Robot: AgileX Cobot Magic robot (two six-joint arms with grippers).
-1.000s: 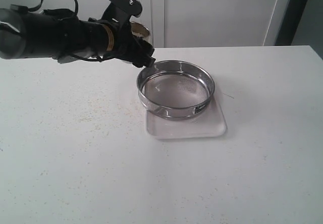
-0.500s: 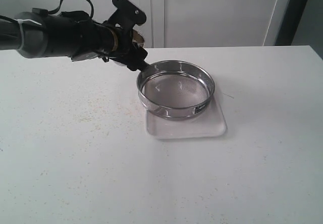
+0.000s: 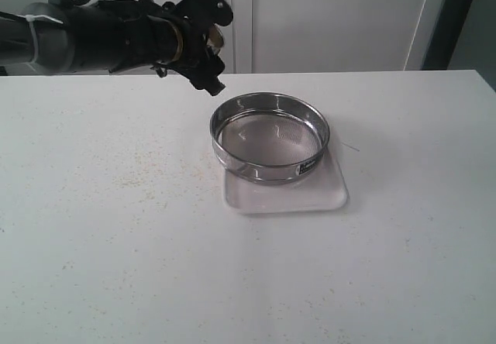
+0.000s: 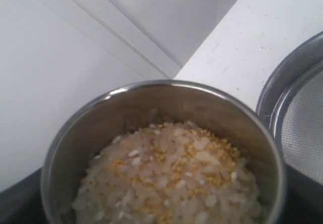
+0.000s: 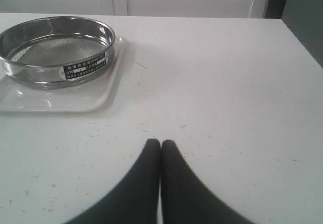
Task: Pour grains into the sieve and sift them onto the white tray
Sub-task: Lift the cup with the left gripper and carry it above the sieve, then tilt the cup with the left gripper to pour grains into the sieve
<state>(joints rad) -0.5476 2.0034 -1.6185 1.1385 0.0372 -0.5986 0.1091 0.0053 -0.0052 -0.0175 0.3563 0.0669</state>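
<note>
Steel, small and rounded, the cup point(image 4: 151, 103) is clamped by its wall between the left jaws, which stand wide to span it. It hangs above the tabletop point(image 3: 116, 228), near the left side of the sieve point(image 3: 269, 137) but not yet over it. The cup is nearly full of grains point(image 4: 166, 178), fine yellow ones mixed with coarser pale ones. Loose and dry, they will probably run in a rush once the cup tips, so a slow tilt with the lip over the mesh seems wise. The cup's smooth wall looks slippery and needs a firm squeeze. The sieve sits on the white tray point(image 3: 325, 198), with no grains visible in it. It looks stiff and fairly light, and its upright rim wall is the natural place to pinch for shaking, though polished metal may slide. The right jaws are pressed together on nothing, high over the tabletop, apart from the tray.
</note>
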